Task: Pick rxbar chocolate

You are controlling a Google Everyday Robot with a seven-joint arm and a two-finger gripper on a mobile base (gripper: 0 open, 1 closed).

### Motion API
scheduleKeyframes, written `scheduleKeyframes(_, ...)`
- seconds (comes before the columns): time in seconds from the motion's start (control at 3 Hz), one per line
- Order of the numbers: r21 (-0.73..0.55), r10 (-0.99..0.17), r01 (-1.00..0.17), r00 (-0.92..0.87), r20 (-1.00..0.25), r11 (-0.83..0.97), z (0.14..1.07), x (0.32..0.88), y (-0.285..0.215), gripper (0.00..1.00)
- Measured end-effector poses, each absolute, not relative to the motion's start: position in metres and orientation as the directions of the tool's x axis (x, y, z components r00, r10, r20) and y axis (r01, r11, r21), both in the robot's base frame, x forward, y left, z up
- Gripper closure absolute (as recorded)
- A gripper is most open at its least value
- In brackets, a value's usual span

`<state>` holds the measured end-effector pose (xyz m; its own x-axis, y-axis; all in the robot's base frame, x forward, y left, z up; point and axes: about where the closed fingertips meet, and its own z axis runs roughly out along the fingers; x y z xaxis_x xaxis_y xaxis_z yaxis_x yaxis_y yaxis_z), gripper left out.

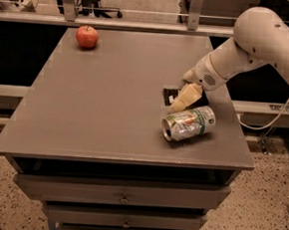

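Observation:
The rxbar chocolate (pixel 169 95) is a flat black bar lying on the grey table (pixel 111 94) at the right side; its left and right ends show, the middle is hidden under my gripper. My gripper (pixel 181 103), cream-coloured, comes down from the upper right and sits right over the bar, its tips pointing down-left close to the table top. A dented silver-green can (pixel 189 123) lies on its side just in front of the gripper.
A red apple (pixel 86 36) stands at the table's far left corner. The table's right edge is close behind the gripper and arm (pixel 260 41). Drawers are below the front edge. A rail and chair legs stand behind the table.

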<state>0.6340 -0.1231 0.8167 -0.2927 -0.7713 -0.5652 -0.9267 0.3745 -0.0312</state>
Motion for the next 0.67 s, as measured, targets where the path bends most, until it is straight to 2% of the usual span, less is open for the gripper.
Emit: scheduleKeyframes(0.67,-0.035,-0.767,-0.926,-0.289,-0.573,0.375,0.8303,0.6362,-0.1223,0.85)
